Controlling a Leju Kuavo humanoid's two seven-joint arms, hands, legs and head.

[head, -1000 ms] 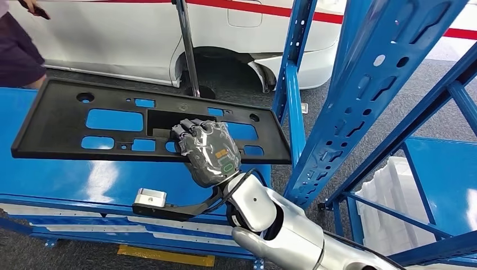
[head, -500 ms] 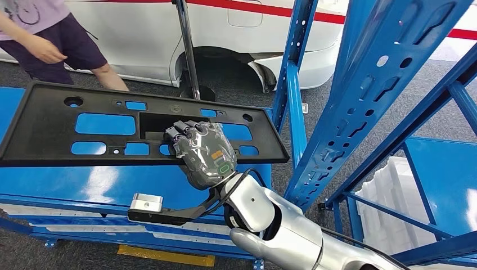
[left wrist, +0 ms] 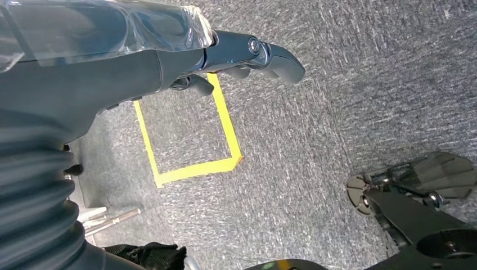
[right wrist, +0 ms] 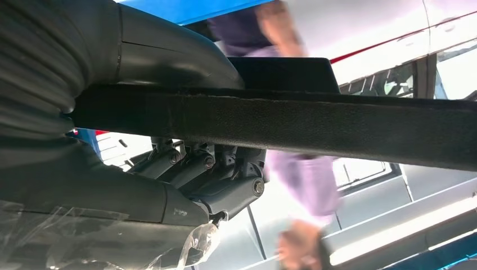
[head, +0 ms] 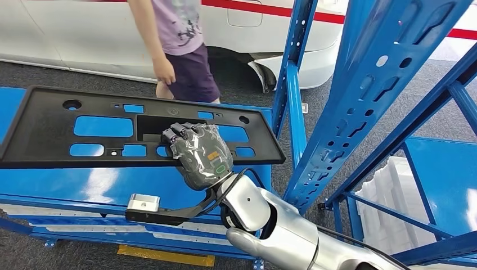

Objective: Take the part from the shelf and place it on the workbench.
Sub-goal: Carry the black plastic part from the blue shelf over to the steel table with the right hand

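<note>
While the long black part [head: 140,126] hangs flat above the blue workbench [head: 84,185], the right hand [head: 199,154] holds it by its near edge. The fingers [head: 180,132] curl over the top of that edge and dip into a big hole in the part. From the right wrist view, the part's edge [right wrist: 281,121] runs like a dark bar with the thumb [right wrist: 169,56] on one side of it and the dark fingers [right wrist: 208,169] on the other, so the part is pinched between them. Most of the part sticks out far to the left of the fingers, and a shorter bit sticks out to the right. Its left end is cut off by the picture's edge.

The left hand [left wrist: 169,56] hangs over grey floor [left wrist: 337,84] with a yellow tape square [left wrist: 191,152] on it. Its fingers [left wrist: 264,53] are partly bent and hold nothing, but most of the hand is hidden by its own grey cover.

Past the part, beyond the fingers, a person [head: 180,50] in a light purple top stands by a white car [head: 84,34]. Blue shelf posts [head: 371,84] rise to the right of the hand.
</note>
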